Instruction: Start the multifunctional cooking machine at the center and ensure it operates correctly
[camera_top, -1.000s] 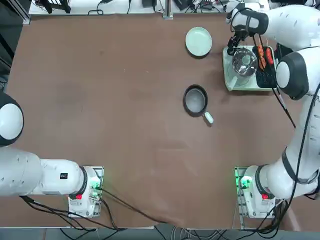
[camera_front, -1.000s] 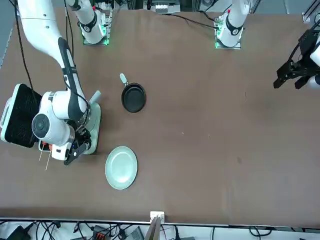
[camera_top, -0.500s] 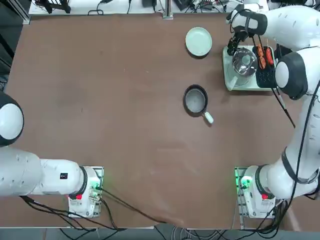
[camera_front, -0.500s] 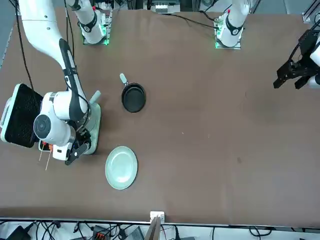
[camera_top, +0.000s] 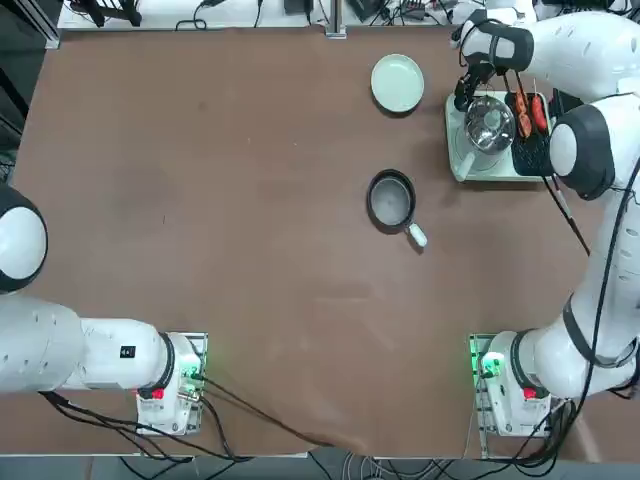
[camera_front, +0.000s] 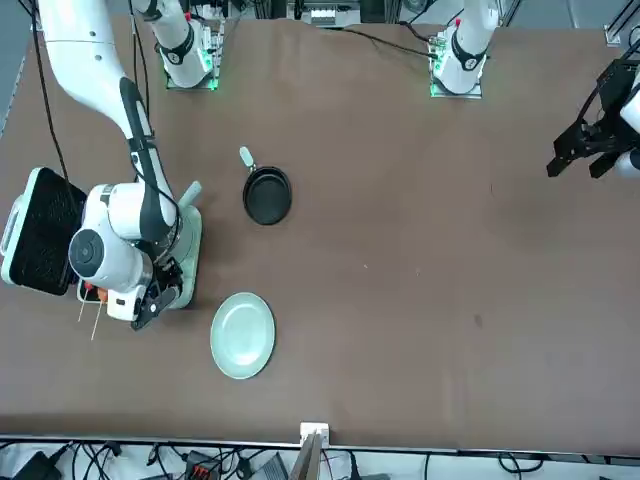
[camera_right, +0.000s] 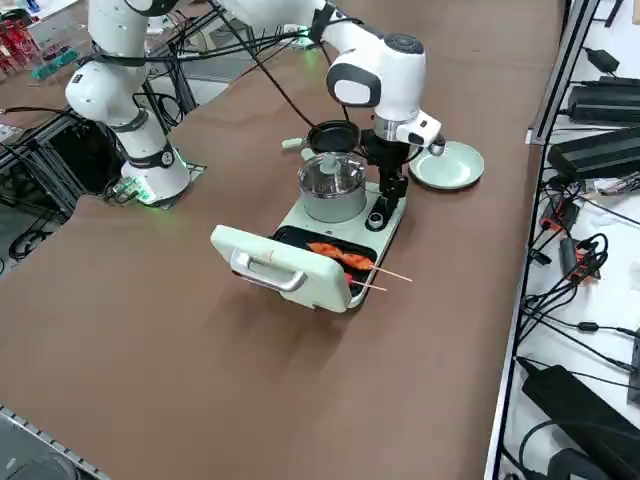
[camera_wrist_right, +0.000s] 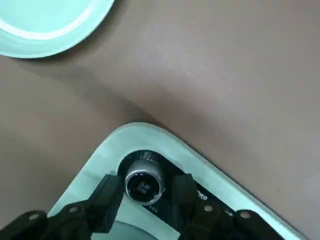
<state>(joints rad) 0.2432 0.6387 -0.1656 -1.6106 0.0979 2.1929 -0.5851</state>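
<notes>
The multifunctional cooking machine (camera_top: 462, 160) is a pale mint-green box at the left of the table in the front view, and near the middle in the right side view (camera_right: 345, 238). It carries a glass-lidded steel pot (camera_right: 330, 185), and its hinged lid (camera_right: 280, 265) lies folded open. My right gripper (camera_wrist_right: 145, 192) hangs over the machine's far corner, pointing down at the small round knob (camera_wrist_right: 144, 183). One finger stands on each side of the knob, close to it, with a thin gap still showing on one side. The gripper (camera_top: 463, 98) shows at the same corner from above.
Skewers of orange food (camera_right: 342, 256) lie on the black grill plate. A round pale green plate (camera_top: 397, 82) sits just beyond the machine's corner. A small dark frying pan (camera_top: 391, 200) with a white handle rests nearer the table's middle.
The right gripper's fingers have drawn closer together around the knob. The arm has hardly shifted over the machine's corner.
</notes>
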